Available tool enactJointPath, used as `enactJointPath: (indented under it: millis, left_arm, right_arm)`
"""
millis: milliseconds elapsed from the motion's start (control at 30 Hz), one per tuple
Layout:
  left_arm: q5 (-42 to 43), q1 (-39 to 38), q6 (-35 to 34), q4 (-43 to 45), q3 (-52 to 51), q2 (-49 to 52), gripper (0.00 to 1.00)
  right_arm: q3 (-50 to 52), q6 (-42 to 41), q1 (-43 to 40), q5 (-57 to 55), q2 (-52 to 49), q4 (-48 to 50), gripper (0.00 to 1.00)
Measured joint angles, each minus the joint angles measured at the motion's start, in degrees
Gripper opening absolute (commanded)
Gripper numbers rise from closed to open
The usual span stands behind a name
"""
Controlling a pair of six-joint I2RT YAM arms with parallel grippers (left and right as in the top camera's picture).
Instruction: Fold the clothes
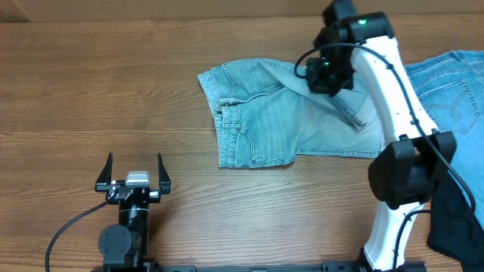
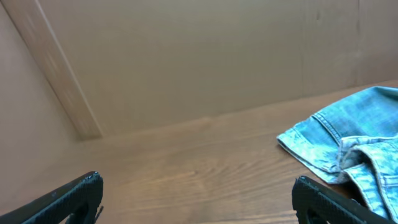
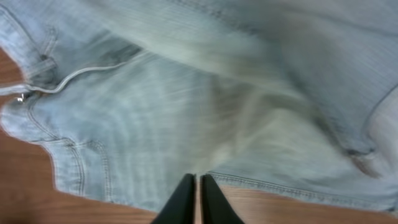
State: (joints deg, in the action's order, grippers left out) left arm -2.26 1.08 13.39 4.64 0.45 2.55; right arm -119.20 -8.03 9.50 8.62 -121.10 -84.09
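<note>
The pale light-blue denim shorts (image 1: pixel 272 121) lie on the wooden table, waistband to the left, partly folded over. My right gripper (image 1: pixel 330 75) hovers over their right part. In the right wrist view its fingers (image 3: pixel 198 177) are closed together at a hemmed edge of the shorts (image 3: pixel 124 124), with the cloth lying on the table below the empty tips. My left gripper (image 1: pixel 134 157) is open and empty near the front left, well apart from the shorts. In the left wrist view (image 2: pixel 196 186) the shorts' waistband corner (image 2: pixel 354 143) shows at the right.
Medium-blue jeans (image 1: pixel 454 83) lie at the far right edge. A dark cloth (image 1: pixel 457 219) sits at the front right beside the right arm's base. A wooden wall (image 2: pixel 186 56) stands behind the table.
</note>
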Motion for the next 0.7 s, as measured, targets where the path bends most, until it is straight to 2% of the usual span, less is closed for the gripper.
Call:
enactJointPath:
  millis: [67,100,133,267,367,500,533,600,633,667,700]
  left_arm:
    - [0.42,0.00,0.55,5.53,-0.02,0.11,1.00]
    - [2.82,0.00,0.48,11.54,0.13,0.09,1.00]
    - [3.80,0.00,-0.15,12.57,0.28,-0.02,1.00]
    - [5.68,0.00,-6.01,6.56,9.31,6.78,1.00]
    - [9.66,0.00,-7.48,-2.03,29.18,25.75,1.00]
    - [16.20,-1.11,-7.93,-28.46,62.20,57.31,1.00]
    - [17.68,-2.38,-7.96,-35.21,72.54,68.00,1.00]
    - [18.97,-3.32,-8.15,-38.99,79.91,76.39,1.00]
    - [20.63,-3.61,-9.05,-37.90,86.14,83.01,1.00]
    - [22.18,-3.63,-10.14,-36.94,88.00,86.03,1.00]
    - [24.59,-3.63,-10.99,-35.82,88.43,88.59,0.76]
  right_arm:
    - [0.00,0.35,-2.34,-0.07,0.00,0.02,0.04]
    - [0.00,0.83,-3.61,-0.09,0.00,0.04,0.04]
    - [0.00,1.09,-4.04,-0.09,0.00,0.02,0.04]
    - [0.00,1.79,-4.55,-0.04,0.00,1.16,0.04]
    - [-0.02,1.88,-5.86,0.07,0.00,1.31,0.04]
    - [-0.11,1.84,-8.11,0.04,0.17,-2.80,0.04]
    - [-0.09,1.57,-8.57,-0.02,0.17,-4.76,0.04]
    - [-0.11,1.29,-8.79,-0.02,0.17,-6.75,0.04]
    - [-0.11,1.16,-8.92,-0.02,0.20,-8.94,0.04]
    - [-0.09,1.18,-9.01,0.02,0.20,-9.14,0.04]
    - [-0.09,1.16,-9.49,0.02,0.20,-10.05,0.04]
